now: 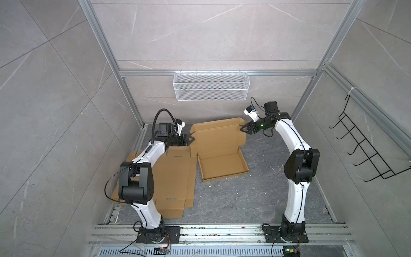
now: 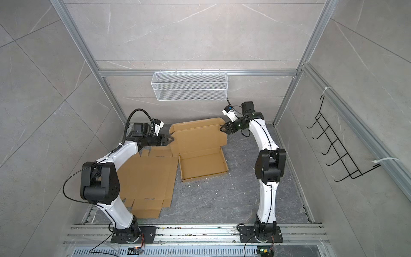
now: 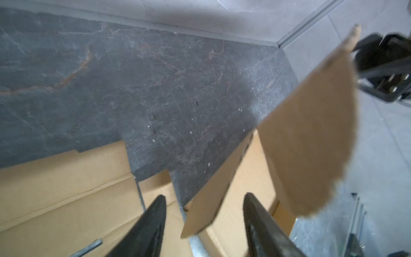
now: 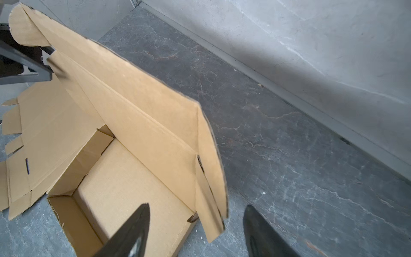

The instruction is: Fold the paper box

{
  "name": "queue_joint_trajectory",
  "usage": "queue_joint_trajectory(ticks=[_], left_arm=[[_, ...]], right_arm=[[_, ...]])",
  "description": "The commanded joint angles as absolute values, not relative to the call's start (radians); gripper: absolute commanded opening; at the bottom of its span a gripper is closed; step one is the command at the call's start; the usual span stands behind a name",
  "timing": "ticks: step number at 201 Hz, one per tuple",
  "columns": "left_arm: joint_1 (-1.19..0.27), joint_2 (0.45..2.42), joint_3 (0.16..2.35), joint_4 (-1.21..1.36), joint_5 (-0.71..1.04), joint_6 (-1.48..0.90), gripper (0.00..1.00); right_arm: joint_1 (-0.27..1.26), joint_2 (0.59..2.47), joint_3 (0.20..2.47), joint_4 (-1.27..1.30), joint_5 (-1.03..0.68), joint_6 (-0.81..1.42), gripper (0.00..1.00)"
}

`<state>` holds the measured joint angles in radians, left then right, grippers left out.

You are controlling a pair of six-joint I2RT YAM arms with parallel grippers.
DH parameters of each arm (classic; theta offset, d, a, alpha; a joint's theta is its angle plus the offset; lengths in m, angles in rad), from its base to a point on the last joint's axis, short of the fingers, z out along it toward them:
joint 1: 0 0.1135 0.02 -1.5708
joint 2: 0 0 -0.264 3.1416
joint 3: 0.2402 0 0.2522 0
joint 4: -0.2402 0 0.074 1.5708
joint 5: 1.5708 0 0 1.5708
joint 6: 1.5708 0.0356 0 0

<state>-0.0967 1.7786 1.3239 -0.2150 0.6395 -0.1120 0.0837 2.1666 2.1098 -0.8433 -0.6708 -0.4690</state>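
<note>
In both top views the paper box (image 1: 222, 165) sits toward the back middle of the desk (image 1: 244, 200). It is just beside a flat cardboard blank (image 1: 175, 178) that lies under my left arm. Its tray (image 2: 203, 165) is formed, with the low walls up, and the lid (image 1: 219, 135) stands tilted up from the rear wall. My left pincer (image 1: 191, 139) is at the lid's left edge and my right pincer (image 1: 242, 128) at its right edge.

From the left wrist, the left pincer (image 3: 204, 195) is spread. The lid's side flap (image 3: 211, 211) sits in the gap, touching neither finger as far as I can tell. A rounded tab (image 3: 311, 133) rises beyond it.

From the right wrist, the right pincer (image 4: 196, 205) is likewise spread around the opposite side flap (image 4: 211, 178), not pinching it.

I judge the job well past halfway. What is left is turning both flaps inward, lowering the lid and tucking its front into the tray.
</note>
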Motion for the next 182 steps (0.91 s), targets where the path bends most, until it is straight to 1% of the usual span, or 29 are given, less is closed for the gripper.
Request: queue_joint_trajectory(ticks=[1,30,64,75,96,131,155,182], left_arm=[[-0.105,1.792,1.368,-0.186,0.689,-0.095,0.48],[-0.115,1.801,1.371,-0.189,0.693,-0.089,0.39],[-0.122,1.809,1.372,-0.193,0.695,-0.088,0.29],[-0.125,1.813,1.373,-0.194,0.693,-0.087,0.23],[-0.133,1.818,1.377,-0.196,0.691,-0.089,0.13],[-0.141,1.818,1.379,-0.197,0.685,-0.095,0.00],[-0.157,1.808,1.375,-0.189,0.673,-0.109,0.00],[-0.182,1.789,1.357,-0.153,0.645,-0.124,0.00]], right_arm=[[0.087,2.190,2.132,-0.887,-0.695,-0.486,0.66],[0.091,2.206,2.144,-0.880,-0.693,-0.482,0.63],[0.101,2.216,2.144,-0.874,-0.696,-0.466,0.51],[0.104,2.217,2.141,-0.875,-0.696,-0.465,0.46],[0.109,2.209,2.122,-0.869,-0.689,-0.456,0.33],[0.118,2.177,2.064,-0.837,-0.660,-0.444,0.20],[0.130,2.128,1.972,-0.760,-0.632,-0.401,0.15],[0.133,2.058,1.847,-0.619,-0.575,-0.297,0.05]])
